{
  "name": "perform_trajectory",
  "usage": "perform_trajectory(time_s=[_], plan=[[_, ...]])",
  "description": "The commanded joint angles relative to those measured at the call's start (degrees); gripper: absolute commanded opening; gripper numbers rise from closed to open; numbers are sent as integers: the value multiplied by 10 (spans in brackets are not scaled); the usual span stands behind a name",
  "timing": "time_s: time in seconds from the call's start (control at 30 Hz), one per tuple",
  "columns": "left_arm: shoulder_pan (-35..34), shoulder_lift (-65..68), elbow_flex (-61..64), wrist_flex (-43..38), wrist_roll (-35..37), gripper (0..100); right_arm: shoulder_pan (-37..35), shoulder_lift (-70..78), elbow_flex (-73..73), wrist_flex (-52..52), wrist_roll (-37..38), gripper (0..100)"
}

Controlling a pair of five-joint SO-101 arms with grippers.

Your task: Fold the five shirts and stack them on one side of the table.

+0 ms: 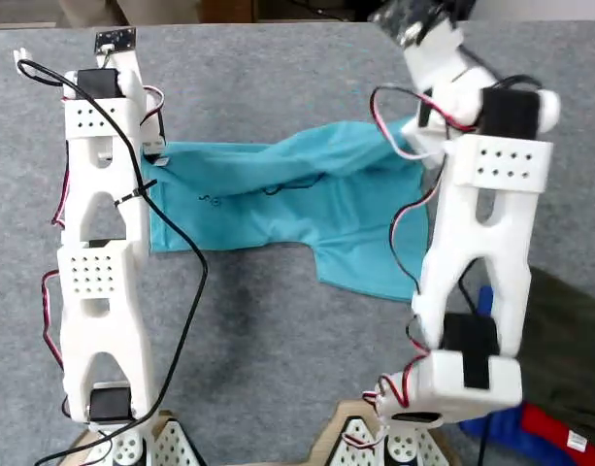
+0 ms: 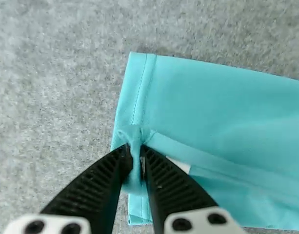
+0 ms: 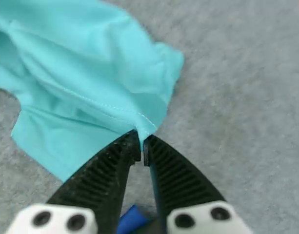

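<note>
A teal shirt (image 1: 278, 204) lies spread and rumpled across the middle of the grey table (image 1: 278, 87). My left gripper (image 2: 134, 163) is shut on a pinched fold of the teal shirt (image 2: 212, 112) near its hem, at the shirt's left edge in the high view beside the left arm (image 1: 103, 194). My right gripper (image 3: 141, 146) is shut on an edge of the teal shirt (image 3: 81, 78) at its stitched seam. In the high view that corner sits at the shirt's right end under the right arm (image 1: 481, 214).
Dark green cloth (image 1: 569, 349) with blue cloth (image 1: 511, 422) and red cloth (image 1: 559, 432) lies piled at the table's front right corner. Cables (image 1: 181, 291) hang from the left arm over the table. Bare grey table shows in front of the shirt.
</note>
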Motion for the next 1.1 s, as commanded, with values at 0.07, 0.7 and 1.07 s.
perform_trajectory(time_s=[0.07, 0.7, 1.07], plan=[[4, -9, 4, 6, -14, 19, 13, -132, 238, -116, -7, 5], [25, -199, 436, -101, -76, 20, 20, -225, 535, -287, -4, 5], [20, -349, 702, -314, -80, 19, 9, -316, 515, -219, -4, 5]])
